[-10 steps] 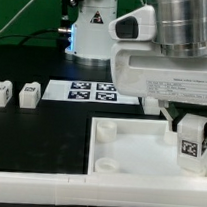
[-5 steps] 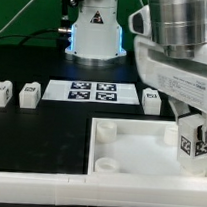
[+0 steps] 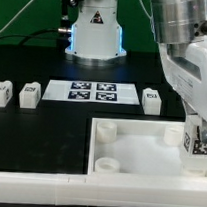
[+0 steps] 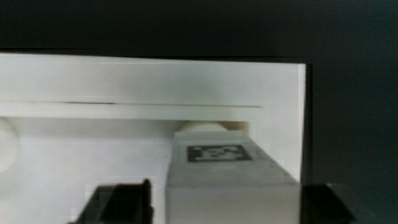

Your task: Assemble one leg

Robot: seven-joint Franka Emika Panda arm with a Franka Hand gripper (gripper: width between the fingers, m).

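My gripper (image 3: 197, 148) is opening around a small white leg (image 3: 200, 141) with a black-and-white tag. The leg stands upright at the near corner of the white square tray (image 3: 138, 154), at the exterior view's right. In the wrist view the leg (image 4: 222, 170) sits between the two dark fingers (image 4: 128, 205), its end by a round corner socket (image 4: 214, 127). I cannot tell whether the leg touches the socket. Three more legs stand on the black table: two at the exterior view's left (image 3: 2, 92) (image 3: 30, 93) and one behind the tray (image 3: 152, 99).
The marker board (image 3: 92, 92) lies flat behind the tray. The robot base (image 3: 94, 36) stands at the back. Round sockets show at the tray's corners on the exterior view's left (image 3: 105, 133) (image 3: 105, 164). A white strip (image 3: 36, 182) runs along the front.
My gripper has moved toward the exterior view's right with the leg still in it. This has uncovered the loose leg behind the tray.
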